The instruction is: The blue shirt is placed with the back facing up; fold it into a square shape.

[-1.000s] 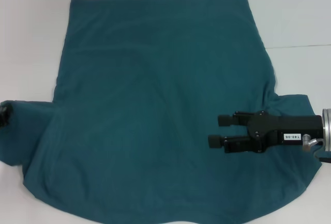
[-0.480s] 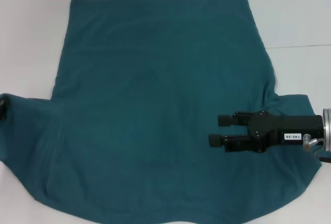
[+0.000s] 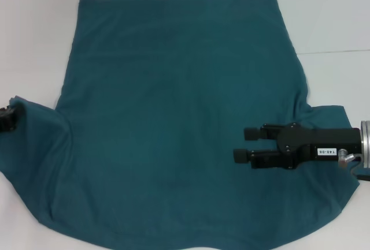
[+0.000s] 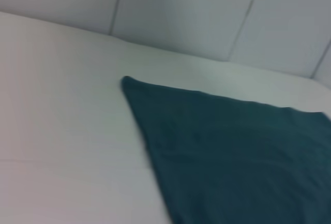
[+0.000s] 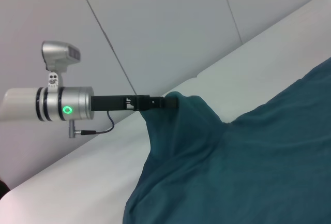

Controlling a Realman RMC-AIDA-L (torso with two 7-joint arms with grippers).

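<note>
The blue shirt [image 3: 173,117] lies spread on the white table [image 3: 34,42], hem at the far side. My left gripper [image 3: 7,120] is at the far left edge and is shut on the shirt's left sleeve. In the right wrist view the left gripper [image 5: 168,102] holds the sleeve raised, with the cloth [image 5: 248,167] hanging from it in a peak. My right gripper [image 3: 247,145] is open and empty, hovering over the shirt beside the right sleeve. The left wrist view shows a far corner of the shirt [image 4: 232,151] lying flat.
The white table extends beyond the shirt at the far side and on both sides. A grey panelled wall [image 4: 181,12] stands behind the table. The shirt's near edge runs off the bottom of the head view.
My left gripper has lifted the left sleeve off the table, so the sleeve now drapes down from it. My right gripper has not moved.
</note>
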